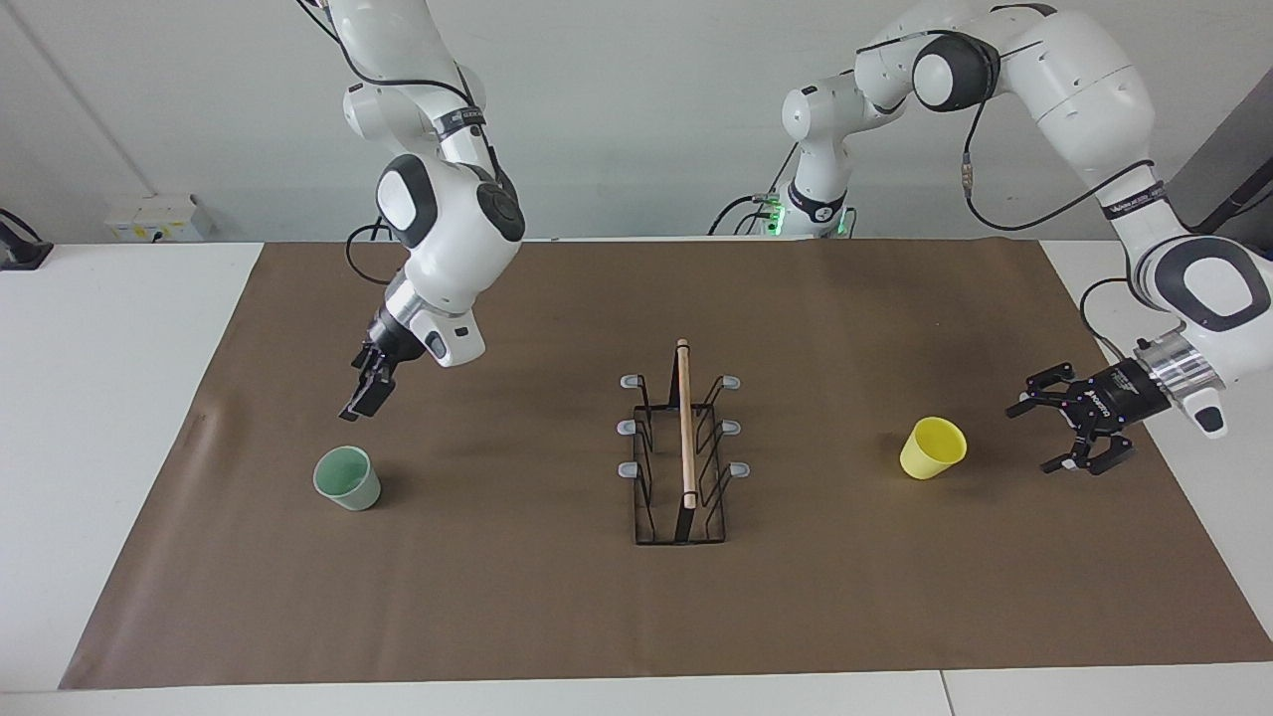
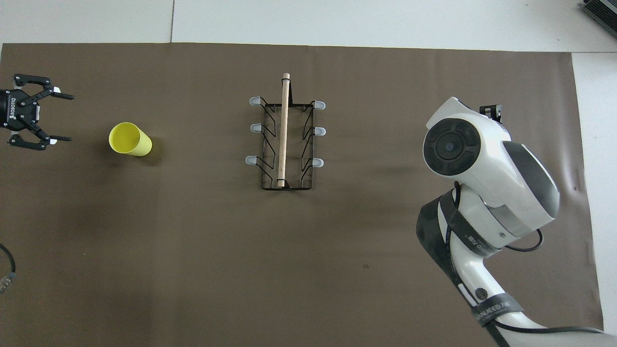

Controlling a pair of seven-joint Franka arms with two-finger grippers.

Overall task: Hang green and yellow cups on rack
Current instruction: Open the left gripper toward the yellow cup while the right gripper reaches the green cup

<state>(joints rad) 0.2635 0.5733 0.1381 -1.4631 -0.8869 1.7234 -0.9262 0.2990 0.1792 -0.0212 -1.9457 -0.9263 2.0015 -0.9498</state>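
Standing on the brown mat (image 1: 557, 617), the green cup (image 1: 347, 478) sits toward the right arm's end, with the right gripper (image 1: 358, 400) above it, fingers apart, empty. Mid-table stands the rack (image 1: 682, 447), prongs bare. Toward the left arm's end the yellow cup (image 1: 933, 447) stands upright; near it the left gripper (image 1: 1054, 436) is spread wide, holding nothing

One camera faces the robots from high across the desk (image 1: 99, 447); another looks steeply down; both share the rack (image 1: 682, 447).
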